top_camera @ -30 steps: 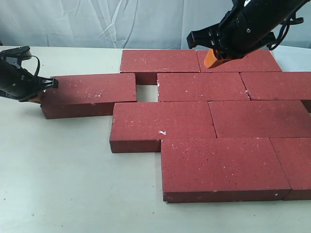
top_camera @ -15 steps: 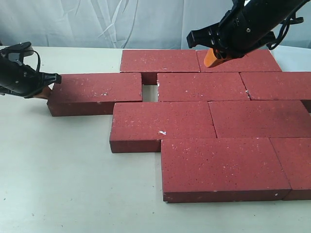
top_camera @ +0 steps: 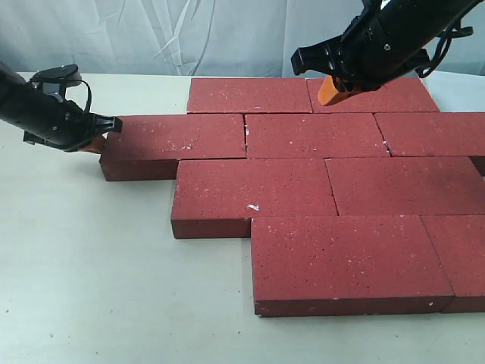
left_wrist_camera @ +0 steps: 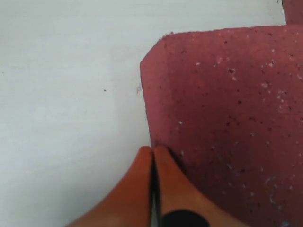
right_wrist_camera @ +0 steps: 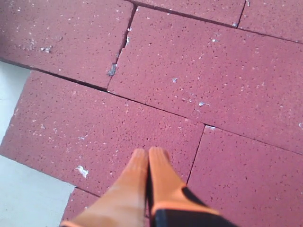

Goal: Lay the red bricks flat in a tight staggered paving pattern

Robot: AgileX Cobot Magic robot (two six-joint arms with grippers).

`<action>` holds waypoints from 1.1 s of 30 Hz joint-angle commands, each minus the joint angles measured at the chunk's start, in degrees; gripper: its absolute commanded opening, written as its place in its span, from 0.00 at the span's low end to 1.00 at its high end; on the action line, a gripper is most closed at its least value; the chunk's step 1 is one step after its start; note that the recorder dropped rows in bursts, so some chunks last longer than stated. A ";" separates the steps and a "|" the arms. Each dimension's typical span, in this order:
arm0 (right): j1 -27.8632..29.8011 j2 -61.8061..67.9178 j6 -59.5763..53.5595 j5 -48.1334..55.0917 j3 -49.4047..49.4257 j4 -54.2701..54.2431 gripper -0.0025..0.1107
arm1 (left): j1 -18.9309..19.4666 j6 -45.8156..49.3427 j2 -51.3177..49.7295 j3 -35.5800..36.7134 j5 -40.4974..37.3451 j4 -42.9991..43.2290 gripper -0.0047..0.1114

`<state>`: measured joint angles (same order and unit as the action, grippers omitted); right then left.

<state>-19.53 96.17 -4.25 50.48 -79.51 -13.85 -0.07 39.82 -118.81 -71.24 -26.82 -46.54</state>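
Observation:
Several dark-red bricks (top_camera: 326, 182) lie flat in staggered rows on the table. The leftmost brick of the second row (top_camera: 178, 136) now butts against its neighbour (top_camera: 314, 135). My left gripper (top_camera: 97, 144) is shut, its orange fingertips (left_wrist_camera: 154, 150) pressed against that brick's left end face (left_wrist_camera: 227, 118). My right gripper (top_camera: 327, 91) hangs shut above the back row, holding nothing. In the right wrist view its orange fingers (right_wrist_camera: 149, 153) point down over the paved bricks (right_wrist_camera: 189, 80).
The pale tabletop (top_camera: 83, 265) stretches to the left and front of the bricks. A wrinkled light cloth backdrop (top_camera: 151, 34) stands behind the table. The paving runs off the right edge of the exterior view.
My left gripper has pushed the leftmost second-row brick to the right, closing the gap beside its neighbour. The right arm has stayed still.

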 commanded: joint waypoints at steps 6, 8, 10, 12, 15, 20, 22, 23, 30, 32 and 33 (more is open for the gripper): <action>0.04 -0.57 -0.21 -0.47 0.09 0.34 0.01 | -0.58 0.50 0.01 0.17 1.18 0.12 0.04; 0.04 -0.57 -0.21 -0.47 0.09 0.34 0.01 | -0.58 0.50 0.01 0.17 1.18 0.12 0.04; 0.04 -0.57 -0.21 -0.47 0.09 0.34 0.01 | -0.58 0.50 0.01 0.17 1.18 0.12 0.04; 0.04 -0.57 -0.21 -0.47 0.09 0.34 0.01 | -0.58 0.47 0.01 0.17 1.06 1.01 0.04; 0.04 -0.57 -0.35 -0.36 0.09 0.34 0.01 | -0.02 -1.09 0.12 0.17 1.06 5.48 0.04; 0.04 -0.57 -0.34 -0.36 0.09 0.47 0.01 | 2.93 -5.18 1.53 0.17 0.09 6.81 0.04; 0.04 -0.57 -0.34 -0.36 0.09 0.47 0.01 | 3.66 -5.18 2.27 0.17 -1.12 6.67 0.04; 0.04 -0.57 -0.34 -0.36 0.09 0.47 0.01 | 3.98 -5.18 2.53 0.17 -1.60 6.55 0.04; 0.04 -0.57 -0.34 -0.12 0.09 0.48 0.01 | 4.49 -6.89 4.90 0.17 -4.62 6.81 0.04; 0.04 -0.57 -0.34 -0.11 0.09 0.48 0.01 | 4.49 -7.78 6.03 0.17 -5.74 7.26 0.04; 0.04 -0.57 -0.34 -0.11 0.09 0.48 0.01 | 4.49 -9.39 6.60 0.17 -6.08 8.27 0.04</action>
<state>-19.53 96.17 -4.25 50.48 -79.51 -13.85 4.12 32.94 -114.22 -71.24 -31.46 -39.76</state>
